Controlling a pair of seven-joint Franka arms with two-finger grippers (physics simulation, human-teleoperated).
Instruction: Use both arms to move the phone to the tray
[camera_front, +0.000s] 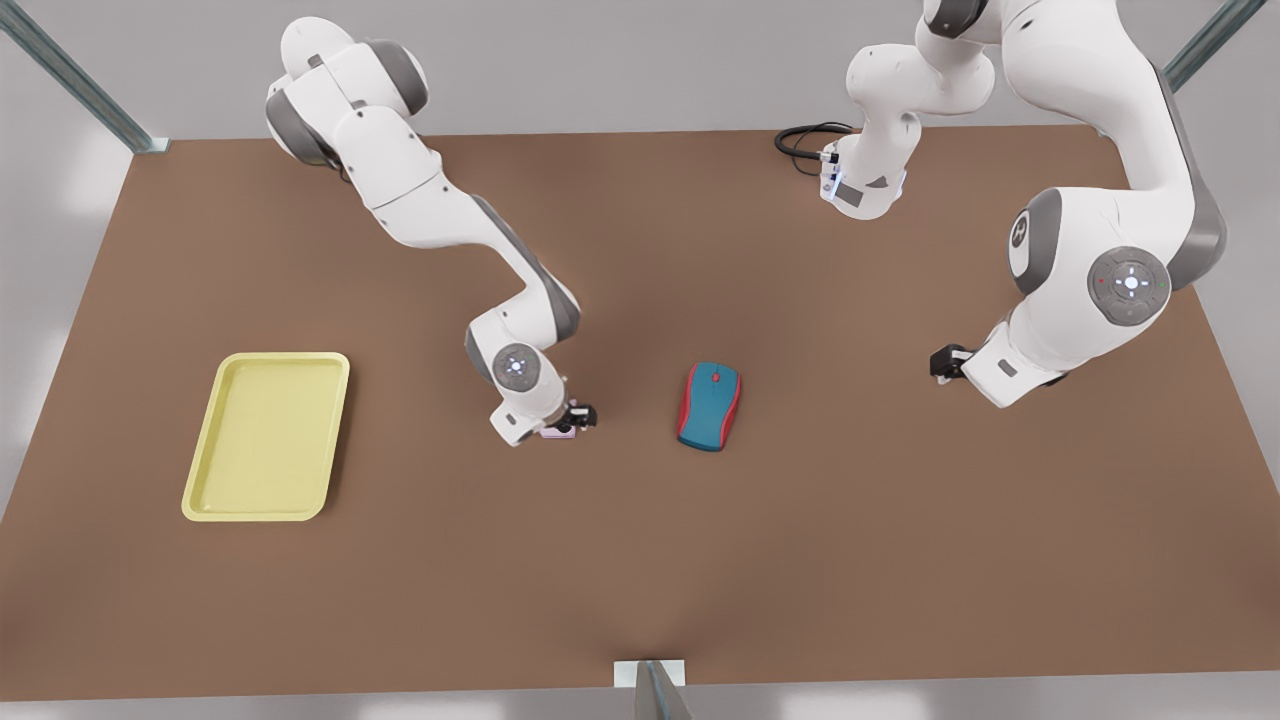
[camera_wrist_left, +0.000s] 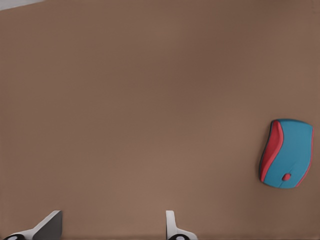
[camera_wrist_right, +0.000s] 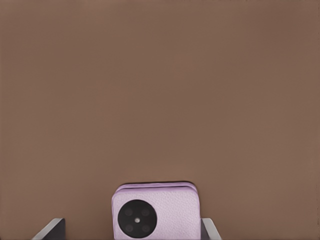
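Note:
The pale pink phone (camera_wrist_right: 165, 212) lies flat on the brown table, its black camera circle facing up. My right gripper (camera_wrist_right: 132, 224) straddles it, open: one finger (camera_wrist_right: 209, 229) sits against the phone's edge, while the other finger (camera_wrist_right: 54, 229) stands apart from it. In the front view this is the arm on the front view's left, its gripper (camera_front: 572, 420) low over the phone (camera_front: 558, 433), which is mostly hidden beneath it. The yellow tray (camera_front: 285, 357) lies further to the front view's left. My left gripper (camera_wrist_left: 111, 221) is open over bare table, on the front view's right (camera_front: 943, 362).
A teal-and-red mouse (camera_front: 709, 406) lies between the two grippers, just to the front view's right of the phone, and appears off to one side in the left wrist view (camera_wrist_left: 286, 153). A black cable (camera_front: 805, 140) loops at the table's back edge.

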